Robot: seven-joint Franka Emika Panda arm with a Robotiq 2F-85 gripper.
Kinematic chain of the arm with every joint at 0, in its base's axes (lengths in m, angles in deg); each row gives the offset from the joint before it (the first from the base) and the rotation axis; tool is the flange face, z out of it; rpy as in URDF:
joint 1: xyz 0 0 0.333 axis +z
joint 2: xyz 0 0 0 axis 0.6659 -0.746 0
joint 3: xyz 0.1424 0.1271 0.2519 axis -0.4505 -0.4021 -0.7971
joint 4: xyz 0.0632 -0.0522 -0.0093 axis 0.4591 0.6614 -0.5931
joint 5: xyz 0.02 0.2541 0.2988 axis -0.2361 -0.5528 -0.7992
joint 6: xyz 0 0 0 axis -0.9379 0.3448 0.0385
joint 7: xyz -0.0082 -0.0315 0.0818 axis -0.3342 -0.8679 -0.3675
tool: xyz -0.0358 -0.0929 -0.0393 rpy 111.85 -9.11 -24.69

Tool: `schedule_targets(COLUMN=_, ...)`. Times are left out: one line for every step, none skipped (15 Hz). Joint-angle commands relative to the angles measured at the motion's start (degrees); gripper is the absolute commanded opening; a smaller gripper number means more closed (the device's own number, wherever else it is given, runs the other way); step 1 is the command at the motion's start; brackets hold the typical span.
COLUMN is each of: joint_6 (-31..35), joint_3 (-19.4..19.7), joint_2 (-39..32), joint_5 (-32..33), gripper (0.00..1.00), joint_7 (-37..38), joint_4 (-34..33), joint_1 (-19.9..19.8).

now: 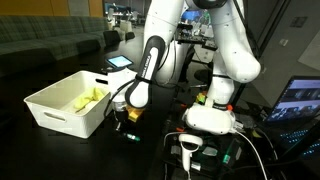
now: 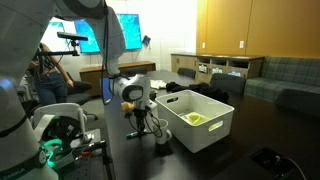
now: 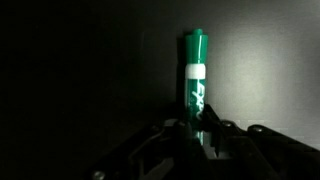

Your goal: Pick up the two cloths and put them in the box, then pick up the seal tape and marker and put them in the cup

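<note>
The step now is the marker step. The end effector (image 3: 196,128) has its fingers closed tight on the bottom end of a green plastic marker (image 3: 196,75) with a white band, which sticks straight out in front of it. A white plastic box (image 1: 50,100) with a yellow cloth (image 1: 88,98) inside sits just beside it. Next, it should carry the marker over the cup and let go. The marker's writing reads Expo.

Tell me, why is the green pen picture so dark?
Wrist view: nearly all black, with dim light only behind the green marker; the hand below is a blurry shadow. Both exterior views: black table, bright glowing screens behind.
</note>
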Motion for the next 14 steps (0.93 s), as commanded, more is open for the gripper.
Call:
schedule_targets(joint_6=-2.1, joint_3=0.4, joint_2=1.1, joint_5=0.6, gripper=0.05, joint_7=-0.5, joint_4=-0.2, joint_1=0.4)
schedule_targets(joint_6=-2.4, joint_3=0.4, joint_2=1.4, joint_5=0.8, gripper=0.05, joint_7=-0.7, joint_4=-0.1, joint_1=0.4)
schedule_targets(joint_6=-2.6, joint_3=0.6, joint_2=1.9, joint_5=1.0, gripper=0.05, joint_7=-0.3, joint_4=0.2, joint_1=0.7)
schedule_targets(joint_6=-2.5, joint_3=0.5, joint_2=2.9, joint_5=1.4, gripper=0.05, joint_7=-0.7, joint_4=1.0, joint_1=0.9)
schedule_targets(joint_6=-2.4, joint_3=0.5, joint_2=4.1, joint_5=1.8, gripper=0.05, joint_7=-1.0, joint_4=1.9, joint_1=1.0)
schedule_targets(joint_6=-2.4, joint_3=0.5, joint_2=5.1, joint_5=2.3, gripper=0.05, joint_7=-1.4, joint_4=2.6, joint_1=1.1)
schedule_targets(joint_6=-2.1, joint_3=0.3, joint_2=6.8, joint_5=3.0, gripper=0.05, joint_7=-2.1, joint_4=3.8, joint_1=1.2)
schedule_targets(joint_6=-1.8, joint_3=0.2, joint_2=8.5, joint_5=3.6, gripper=0.05, joint_7=-2.7, joint_4=5.1, joint_1=1.2)
schedule_targets(joint_6=-1.6, joint_3=0.2, joint_2=10.1, joint_5=4.4, gripper=0.05, joint_7=-2.9, joint_4=6.1, joint_1=1.4)
schedule_targets(joint_6=-1.4, joint_3=0.3, joint_2=11.9, joint_5=5.0, gripper=0.05, joint_7=-2.7, joint_4=7.3, joint_1=1.5)
schedule_targets(joint_6=-1.3, joint_3=-0.1, joint_2=13.6, joint_5=5.1, gripper=0.05, joint_7=-2.9, joint_4=8.3, joint_1=1.0)
schedule_targets(joint_6=-1.3, joint_3=-0.6, joint_2=15.0, joint_5=5.0, gripper=0.05, joint_7=-3.5, joint_4=9.0, joint_1=0.3)
schedule_targets(joint_6=-1.6, joint_3=-1.0, joint_2=16.2, joint_5=4.7, gripper=0.05, joint_7=-3.9, joint_4=9.3, joint_1=-0.3)
schedule_targets(joint_6=-1.8, joint_3=-1.6, joint_2=17.2, joint_5=4.0, gripper=0.05, joint_7=-4.8, joint_4=9.5, joint_1=-1.1)
